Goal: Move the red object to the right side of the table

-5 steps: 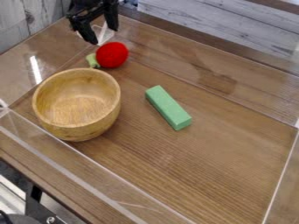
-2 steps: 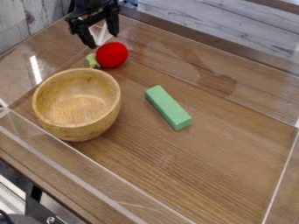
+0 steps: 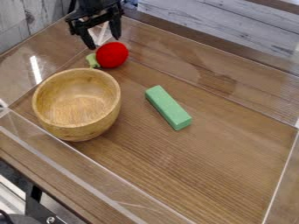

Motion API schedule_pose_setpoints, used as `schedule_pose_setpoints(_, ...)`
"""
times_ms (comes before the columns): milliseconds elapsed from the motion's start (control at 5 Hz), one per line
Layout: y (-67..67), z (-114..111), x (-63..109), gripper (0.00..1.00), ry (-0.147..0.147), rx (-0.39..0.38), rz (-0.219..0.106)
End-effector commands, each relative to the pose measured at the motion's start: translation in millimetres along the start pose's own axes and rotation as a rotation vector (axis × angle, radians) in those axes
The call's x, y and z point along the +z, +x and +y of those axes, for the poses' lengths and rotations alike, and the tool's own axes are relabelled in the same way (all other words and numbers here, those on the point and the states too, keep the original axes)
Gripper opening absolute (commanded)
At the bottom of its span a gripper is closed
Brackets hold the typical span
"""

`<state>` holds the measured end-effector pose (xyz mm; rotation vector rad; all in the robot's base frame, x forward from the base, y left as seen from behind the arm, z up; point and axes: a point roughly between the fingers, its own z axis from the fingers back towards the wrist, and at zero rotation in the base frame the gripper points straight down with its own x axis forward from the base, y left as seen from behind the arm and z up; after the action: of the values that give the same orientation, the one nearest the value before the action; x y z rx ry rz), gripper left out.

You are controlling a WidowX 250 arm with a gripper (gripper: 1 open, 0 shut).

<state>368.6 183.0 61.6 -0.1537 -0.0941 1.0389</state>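
Observation:
The red object (image 3: pixel 112 56) is a small bright red ball with a yellow-green tip on its left, lying on the wood-grain table (image 3: pixel 222 140) near the far left corner. My black gripper (image 3: pixel 96 31) hangs pointing down just behind and above the ball, slightly to its left. Its fingers stand apart, open, with nothing between them. The ball lies free on the table, apart from the fingertips.
A wooden bowl (image 3: pixel 76 103) sits at the left, in front of the ball. A green rectangular block (image 3: pixel 169 107) lies near the middle. Low clear acrylic walls (image 3: pixel 70 157) edge the table. Bare wood stretches across the right half.
The gripper has moved a little down and forward, toward the ball. The ball, bowl and block have not moved.

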Motion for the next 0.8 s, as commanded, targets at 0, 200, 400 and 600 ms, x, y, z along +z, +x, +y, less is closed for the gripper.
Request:
schedule_pose_setpoints(0, -8.9, -9.7, 11.2, 1.00, -0.016, -0.036, -0.044)
schedule_pose_setpoints(200, -16.5, -13.9, 6.5, 1.00, -0.012, -0.054, -0.050)
schedule_pose_setpoints(400, -11.8, -9.2, -12.5, 1.00, -0.007, -0.021, -0.064)
schedule_pose_setpoints(600, -8.9, -1.5, -30.0, 1.00, -0.002, 0.012, -0.079)
